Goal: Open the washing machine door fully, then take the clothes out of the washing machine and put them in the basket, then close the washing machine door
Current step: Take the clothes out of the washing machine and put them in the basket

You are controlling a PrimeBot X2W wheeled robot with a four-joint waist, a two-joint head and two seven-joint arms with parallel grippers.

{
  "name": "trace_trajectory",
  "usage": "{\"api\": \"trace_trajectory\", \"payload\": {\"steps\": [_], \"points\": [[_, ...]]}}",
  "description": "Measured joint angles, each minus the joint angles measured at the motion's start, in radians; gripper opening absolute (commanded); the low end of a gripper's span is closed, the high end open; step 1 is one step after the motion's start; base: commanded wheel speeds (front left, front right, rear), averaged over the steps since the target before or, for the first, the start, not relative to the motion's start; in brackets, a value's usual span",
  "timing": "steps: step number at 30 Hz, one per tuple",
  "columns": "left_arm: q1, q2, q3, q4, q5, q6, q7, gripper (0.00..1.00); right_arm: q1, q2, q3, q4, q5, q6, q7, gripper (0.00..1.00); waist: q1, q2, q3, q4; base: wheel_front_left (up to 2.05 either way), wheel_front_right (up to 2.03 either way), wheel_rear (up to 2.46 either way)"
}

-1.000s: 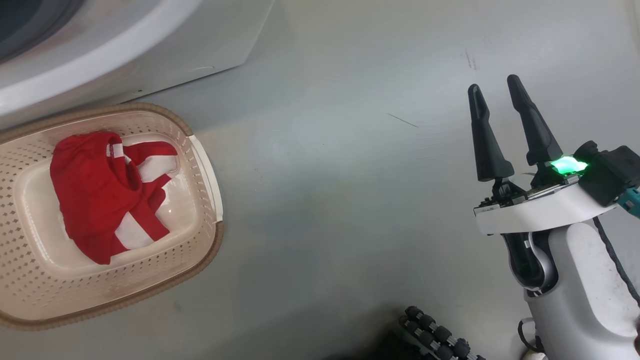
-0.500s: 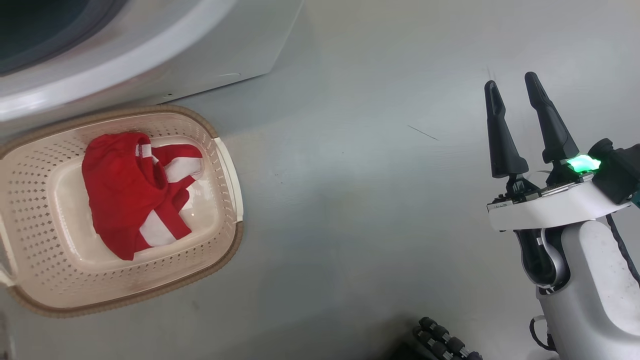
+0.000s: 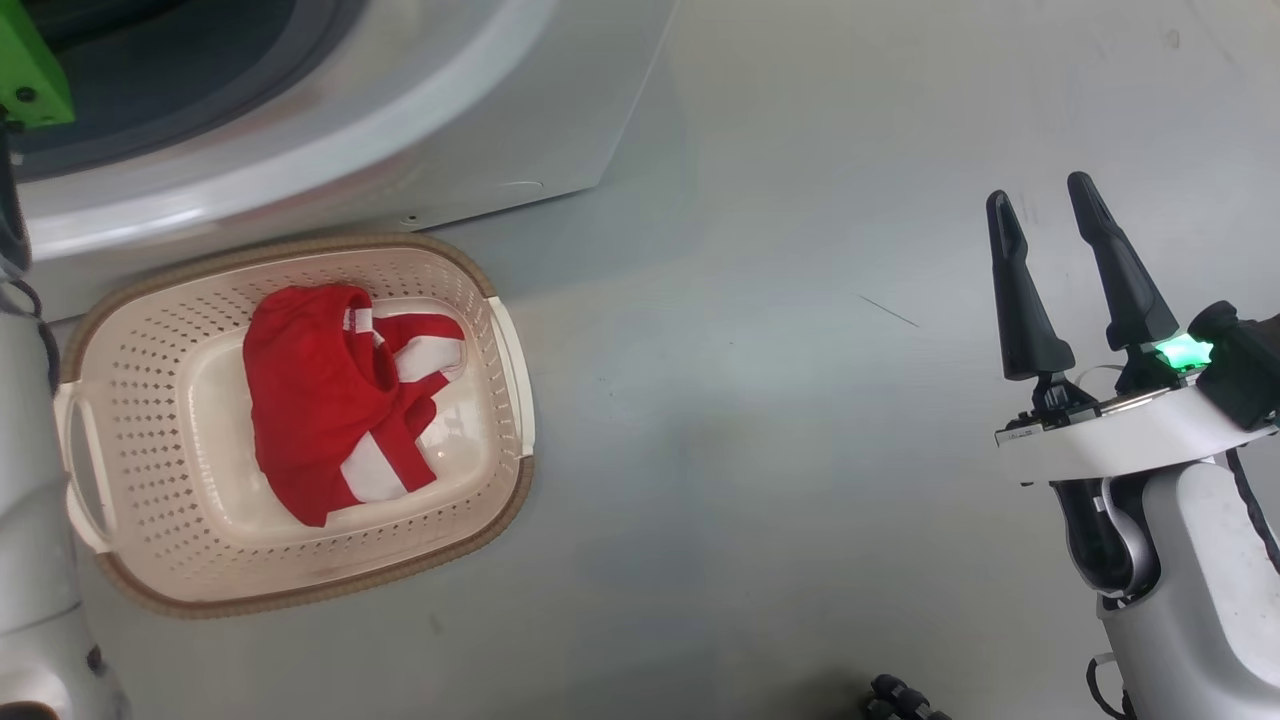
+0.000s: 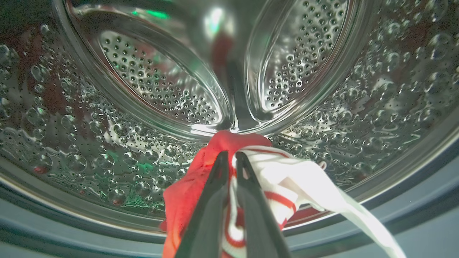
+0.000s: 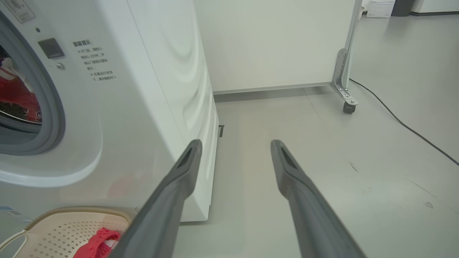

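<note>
My left gripper is inside the steel drum, shut on a red and white striped garment that hangs from the fingers over the drum's lower lip. On the floor before the white washing machine stands the cream basket, and another red garment with white stripes lies in it. My right gripper hovers open over bare floor, well right of the basket, holding nothing. The washing machine door is out of view.
My pale left forearm runs along the basket's left side. In the right wrist view, the washer's front is on the left, with a wheeled white partition and a black cable on the grey floor beyond.
The head camera has swung, so basket and washer slid right in its picture. My left forearm has come into that view's left edge. The right gripper stays open.
</note>
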Motion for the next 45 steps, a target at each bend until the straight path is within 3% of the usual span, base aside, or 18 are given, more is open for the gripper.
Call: {"api": "trace_trajectory", "payload": {"steps": [14, 24, 45], "points": [[0.215, -0.102, -0.011, -0.098, -0.018, 0.000, -0.191, 0.00, 0.059, -0.015, -0.023, 0.001, -0.024, 0.000, 0.000, 1.00, 0.0000, 0.0000, -0.094, 0.065, 0.00, 0.00, 0.00], [0.383, -0.142, -0.002, -0.168, -0.034, 0.000, -0.315, 0.00, 0.106, -0.013, -0.031, 0.003, -0.041, 0.000, 0.000, 1.00, 0.0000, 0.0000, -0.172, 0.101, 0.00, 0.00, 0.00], [0.617, -0.156, -0.138, -0.284, -0.094, 0.000, -0.489, 0.00, 0.214, -0.008, -0.026, 0.015, -0.077, 0.000, 0.000, 1.00, 0.0000, 0.0001, -0.319, 0.185, 0.00, 0.00, 0.00]]}}
